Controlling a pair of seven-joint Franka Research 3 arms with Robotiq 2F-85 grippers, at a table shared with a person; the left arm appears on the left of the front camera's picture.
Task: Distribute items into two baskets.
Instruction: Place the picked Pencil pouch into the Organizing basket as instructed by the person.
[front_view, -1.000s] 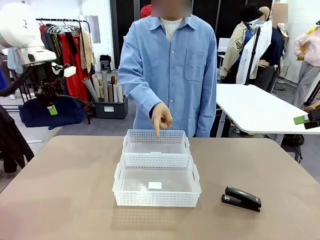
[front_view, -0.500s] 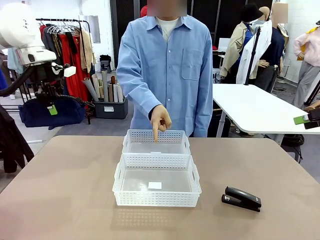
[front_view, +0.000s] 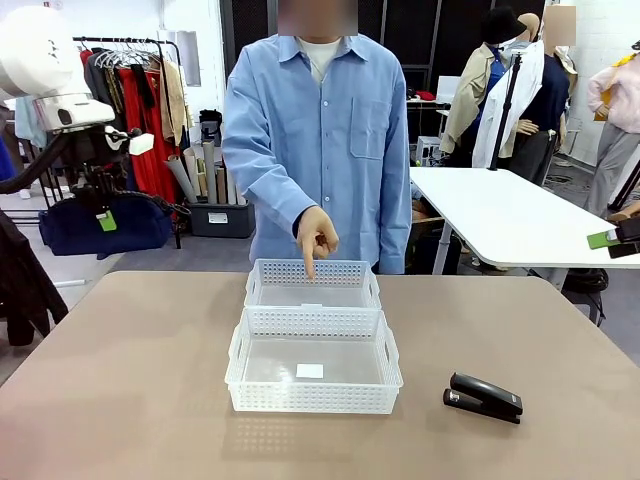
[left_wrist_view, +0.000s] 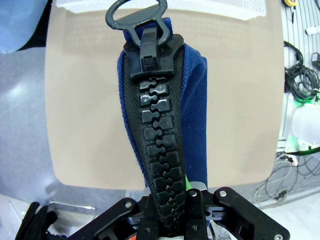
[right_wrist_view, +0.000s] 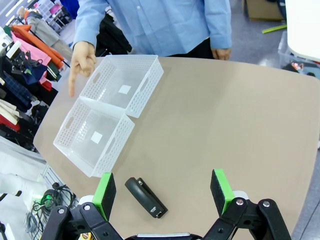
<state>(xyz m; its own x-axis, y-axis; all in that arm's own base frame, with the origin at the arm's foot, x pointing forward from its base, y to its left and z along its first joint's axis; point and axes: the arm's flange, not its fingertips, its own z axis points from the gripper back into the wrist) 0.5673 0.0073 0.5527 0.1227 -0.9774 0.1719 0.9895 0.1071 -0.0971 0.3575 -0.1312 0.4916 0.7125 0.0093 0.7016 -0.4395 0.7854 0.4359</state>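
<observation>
Closest to us, the left pincer (left_wrist_view: 169, 197) is clamped on the zip edge of the blue pouch (left_wrist_view: 194, 100). The pouch sticks out sideways from the pincer, its long axis roughly level above the bench (left_wrist_view: 85, 100). Its black zip (left_wrist_view: 156, 125) faces the wrist camera and runs the length of the pouch, and the ring pull (left_wrist_view: 139, 15) sits at the far end. That end hangs close to the white rim of a basket in the wrist picture. We cannot tell which basket it is.

The right pincer (right_wrist_view: 162, 191) stands with its green pads (right_wrist_view: 104, 192) wide apart and holds nothing. It is above the bench, and in its wrist view the stapler (right_wrist_view: 145, 196) lies on the bench between the pads.

In the front view the stapler (front_view: 483, 397) lies flat on the bench's near right part, right of the wider basket (front_view: 312, 398) and clear of it. Its long axis runs roughly side to side across the bench, with the right end a little nearer to us.

The wider basket sits at the middle of the bench with its long sides across the bench. There are cut-out handles in its short ends and a white label on its floor. Right behind it, wall against wall, is the smaller basket (front_view: 350, 270), turned the same way.

Beyond that, the person's hand (front_view: 317, 235) hangs over the far rim of the smaller basket, with the forefinger pointing down into it. The person stands at the far edge in a light blue shirt (front_view: 330, 130).
</observation>
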